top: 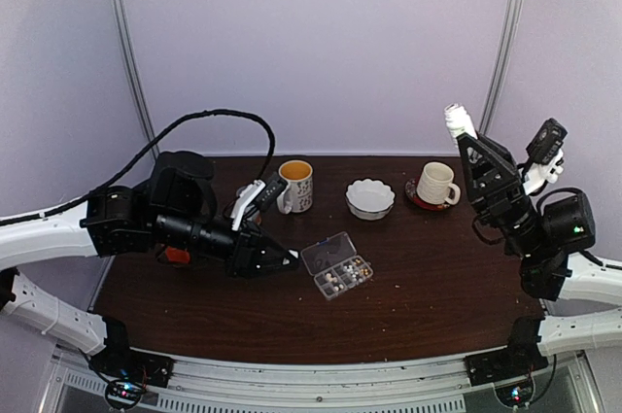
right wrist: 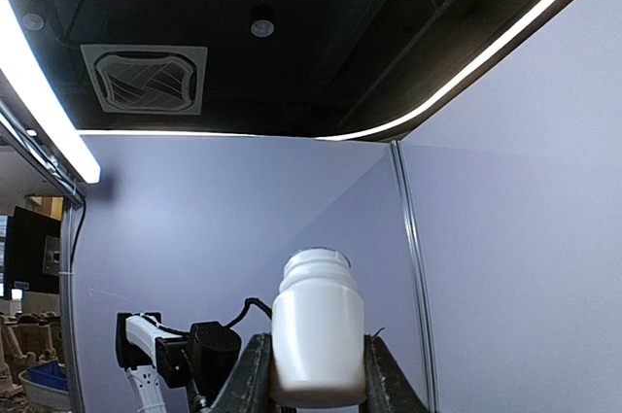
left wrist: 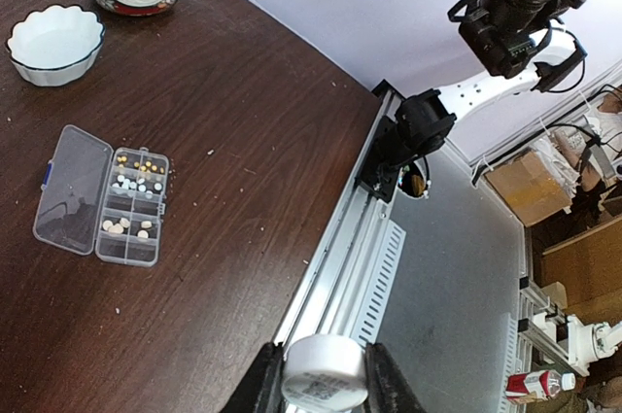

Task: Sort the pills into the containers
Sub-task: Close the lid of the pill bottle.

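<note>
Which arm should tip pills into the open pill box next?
Right, probably: the right gripper holds the uncapped white bottle aloft, while the left gripper, nearer the pill box, holds only a white cap.

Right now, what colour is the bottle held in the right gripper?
White. The bottle shows best in the right wrist view.

The right claw [top: 464, 138] holds a white bottle [top: 454, 120] aloft.
</note>
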Motion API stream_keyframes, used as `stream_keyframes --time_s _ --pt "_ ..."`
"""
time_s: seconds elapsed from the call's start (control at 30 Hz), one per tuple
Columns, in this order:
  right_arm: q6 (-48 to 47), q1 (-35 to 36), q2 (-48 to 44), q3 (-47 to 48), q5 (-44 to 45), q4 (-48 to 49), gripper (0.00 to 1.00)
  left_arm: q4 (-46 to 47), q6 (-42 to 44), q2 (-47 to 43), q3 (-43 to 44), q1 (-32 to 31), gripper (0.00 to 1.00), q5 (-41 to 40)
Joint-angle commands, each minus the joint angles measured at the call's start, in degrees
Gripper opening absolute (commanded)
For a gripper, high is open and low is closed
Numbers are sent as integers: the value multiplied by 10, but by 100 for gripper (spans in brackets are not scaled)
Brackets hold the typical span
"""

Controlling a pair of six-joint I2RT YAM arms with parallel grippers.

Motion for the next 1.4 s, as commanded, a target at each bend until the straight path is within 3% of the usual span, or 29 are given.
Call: stream_keyframes --time_s 0.0,0.03,0.07,0.13,0.17,0.23,0.3,0.37,0.4,0.5,0.6,0.67,0.83,1.1,1.37 --pt "12 2 1 5 -29 52 0 10 -7 5 16 4 0 7" --pt "16 2 9 4 -61 80 0 10 -7 6 16 4 0 9" --pt "26 2 6 4 -33 72 0 10 -7 6 16 3 0 9" --pt "54 5 -21 14 105 -25 0 10 -8 5 15 3 0 7" --pt "39 6 -27 17 116 -43 0 10 -9 4 14 3 0 6" --pt "6 9 -16 7 -6 13 0 10 -10 4 14 3 0 8" --pt "5 9 -2 12 -45 40 0 11 -9 4 13 4 0 7" --pt "32 11 -22 32 56 -59 0 11 -9 4 14 4 0 5" --pt "20 10 -26 40 47 -91 0 13 -10 5 16 4 0 5" --pt "-27 15 -7 33 -114 -43 0 14 -12 9 22 4 0 10" --pt "-40 18 1 63 -141 -153 0 17 -12 9 30 3 0 10" --pt "-47 23 0 56 -151 -166 0 22 -21 9 40 3 0 9" --pt "-42 30 -15 22 -142 -135 0 19 -36 26 106 14 0 28" --pt "-121 98 -11 56 -90 -252 0 81 -92 54 193 34 0 121" --pt "-190 157 40 111 -35 -309 0 184 -195 64 179 33 0 188"
